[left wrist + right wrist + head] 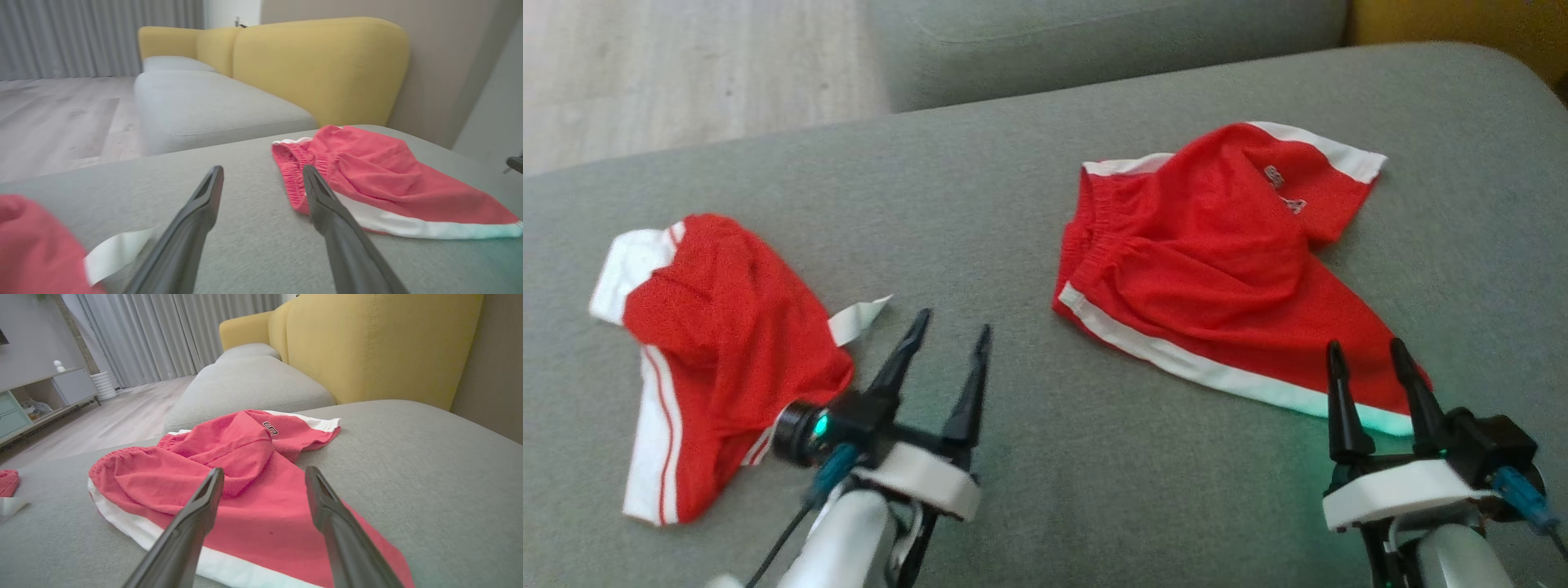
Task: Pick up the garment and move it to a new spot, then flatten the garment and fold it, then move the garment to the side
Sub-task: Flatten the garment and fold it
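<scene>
Head view: red shorts (1217,261) on cushion (980,204)

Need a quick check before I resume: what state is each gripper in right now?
Left gripper: open, holding nothing.
Right gripper: open, holding nothing, fingers at the near corner of the red shorts.

A home living room (sofa (367,347), curtains (163,335), low cabinet (41,400), wood floor (61,122)).
</scene>
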